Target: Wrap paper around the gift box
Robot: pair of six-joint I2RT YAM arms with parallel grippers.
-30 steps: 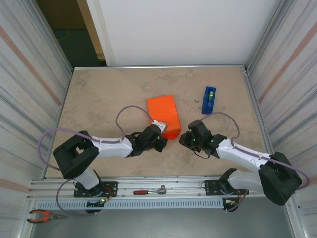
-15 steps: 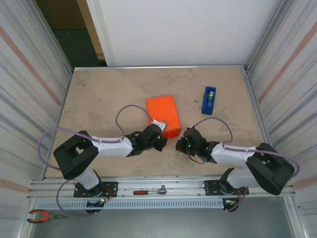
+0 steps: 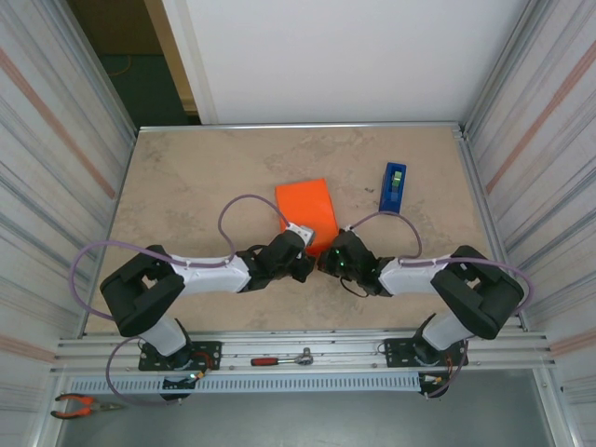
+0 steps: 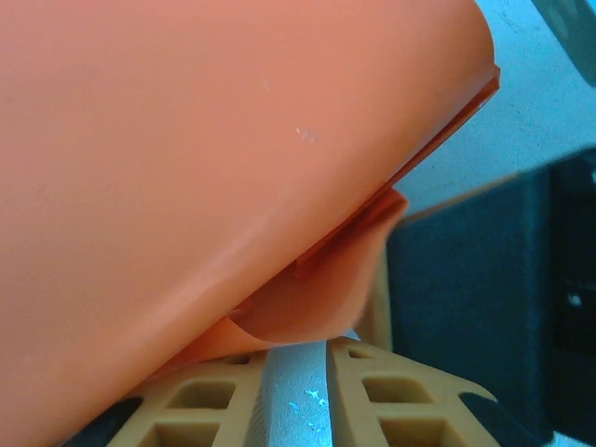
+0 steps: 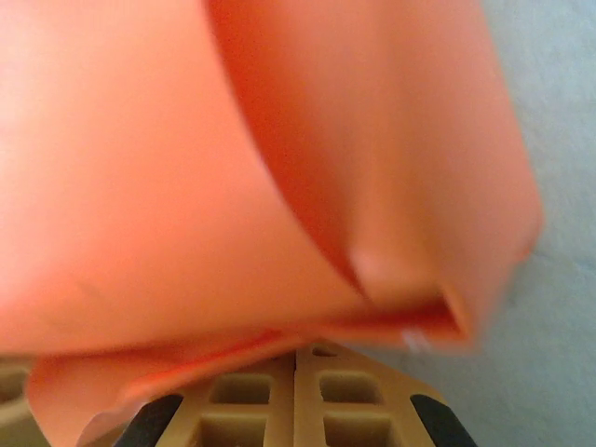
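Beige stone-look tabletop (image 3: pixel 186 186) sits between ribbed metal walls (image 3: pixel 56 140), and you have the paper (image 3: pixel 305 209) lying near its middle. The paper is bright orange and folded into a boxy parcel. A blue tape dispenser (image 3: pixel 392 187) stands apart from it on the right.

Your left gripper (image 3: pixel 310 250) and right gripper (image 3: pixel 326 260) meet at the parcel's near edge, close to each other, left against the near corner and right just beside it.

From the left wrist, the paper (image 4: pixel 233 168) covers most of what you see, and a loose flap curls down over the left gripper (image 4: pixel 293 368). Its tan fingers (image 4: pixel 382 396) show a narrow slot between them, and the tips show just below the flap. You cannot tell whether they pinch it.

From the right wrist, the paper (image 5: pixel 186 186) folds over just above the right gripper (image 5: pixel 296 358). Its fingers (image 5: pixel 233 396) are pressed together along one seam, and a paper edge drapes across the left one. Whether that edge is caught is unclear.

Along the front rail (image 3: pixel 484 343) you have a red-handled tool (image 3: pixel 279 359), and red-handled pliers (image 3: pixel 79 404) lie lower left.
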